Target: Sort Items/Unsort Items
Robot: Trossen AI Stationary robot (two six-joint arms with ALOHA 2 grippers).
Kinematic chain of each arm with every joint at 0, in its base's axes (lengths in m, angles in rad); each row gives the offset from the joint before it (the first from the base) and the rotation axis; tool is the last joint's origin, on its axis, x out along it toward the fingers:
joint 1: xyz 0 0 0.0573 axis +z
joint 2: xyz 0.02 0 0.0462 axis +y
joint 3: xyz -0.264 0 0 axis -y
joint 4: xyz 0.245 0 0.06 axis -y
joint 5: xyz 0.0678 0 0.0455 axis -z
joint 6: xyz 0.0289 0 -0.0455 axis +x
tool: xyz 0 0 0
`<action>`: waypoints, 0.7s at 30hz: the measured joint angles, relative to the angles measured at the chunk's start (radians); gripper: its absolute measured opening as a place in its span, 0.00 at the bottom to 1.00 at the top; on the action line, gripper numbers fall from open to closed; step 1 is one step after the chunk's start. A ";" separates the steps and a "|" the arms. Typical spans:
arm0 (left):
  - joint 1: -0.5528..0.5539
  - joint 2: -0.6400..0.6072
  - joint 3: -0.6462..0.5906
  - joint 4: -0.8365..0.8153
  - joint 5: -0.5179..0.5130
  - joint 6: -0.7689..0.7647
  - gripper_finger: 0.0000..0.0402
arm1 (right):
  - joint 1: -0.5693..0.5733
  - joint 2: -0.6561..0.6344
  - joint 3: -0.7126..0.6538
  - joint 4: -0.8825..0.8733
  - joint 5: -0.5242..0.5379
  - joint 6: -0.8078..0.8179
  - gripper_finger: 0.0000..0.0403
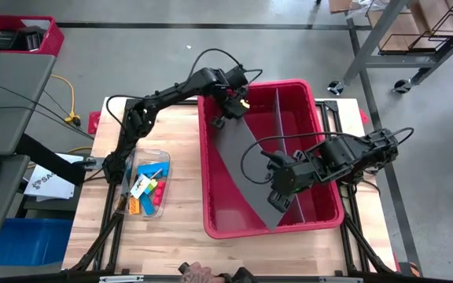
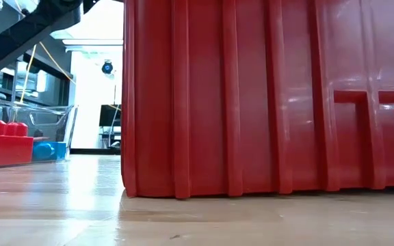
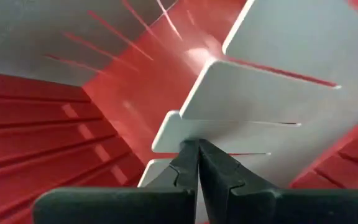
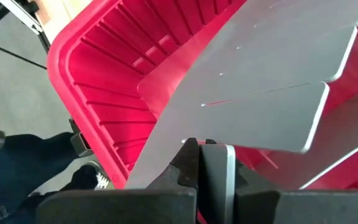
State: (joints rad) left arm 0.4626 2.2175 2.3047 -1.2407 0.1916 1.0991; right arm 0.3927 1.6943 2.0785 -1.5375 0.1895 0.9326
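Note:
A grey slotted divider panel (image 1: 246, 161) lies slantwise in the large red bin (image 1: 321, 118), reaching from the bin's far left part to its near wall. My left gripper (image 1: 230, 110) is shut on nothing, at the panel's far end. My right gripper (image 1: 278, 200) is shut on its near end. The items, small orange, blue, yellow, red and green pieces (image 1: 146, 189), lie in a clear tub (image 1: 163, 157) on the table left of the bin. In the low view red blocks (image 2: 2, 140) and a blue piece (image 2: 46, 150) show inside that tub. No gripper is near them. My left gripper has nothing between its two fingers (image 3: 182, 168), by a notch in the panel's far edge. The panel is tilted inside the bin. My right gripper pinches the panel's near edge (image 4: 194, 134) between its two fingers (image 4: 182, 162). That end is held near the bin's near wall.
Another grey divider (image 1: 278, 118) stands upright along the bin's middle. The bin's wall (image 2: 265, 96) fills the low view. A person's hand (image 1: 195, 273) shows at the table's near edge. Bare wood lies around the tub.

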 joint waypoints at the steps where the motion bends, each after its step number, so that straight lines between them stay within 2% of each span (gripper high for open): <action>1: 0.000 -0.014 0.000 0.001 0.002 -0.015 0.00 | 0.000 0.000 0.000 0.000 0.002 0.000 0.00; 6: 0.003 -0.076 0.002 0.003 0.004 -0.063 0.00 | 0.000 0.000 0.008 -0.002 0.006 -0.029 0.00; 10: 0.003 -0.137 0.002 0.009 -0.106 -0.149 0.02 | 0.000 0.000 0.038 -0.015 -0.002 -0.051 0.00; 12: 0.002 -0.175 0.002 0.031 -0.121 -0.153 0.04 | 0.000 0.000 0.064 -0.043 -0.003 -0.059 0.00; 16: 0.003 -0.222 0.004 0.092 -0.114 -0.191 0.07 | -0.007 0.000 0.097 -0.034 0.028 -0.155 0.00; 21: 0.016 -0.253 0.003 0.075 -0.113 -0.292 0.13 | -0.029 0.020 0.100 -0.035 0.047 -0.304 0.00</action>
State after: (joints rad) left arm 0.4782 1.9649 2.3081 -1.1654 0.0783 0.8074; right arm 0.3637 1.7148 2.1784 -1.5723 0.2362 0.6281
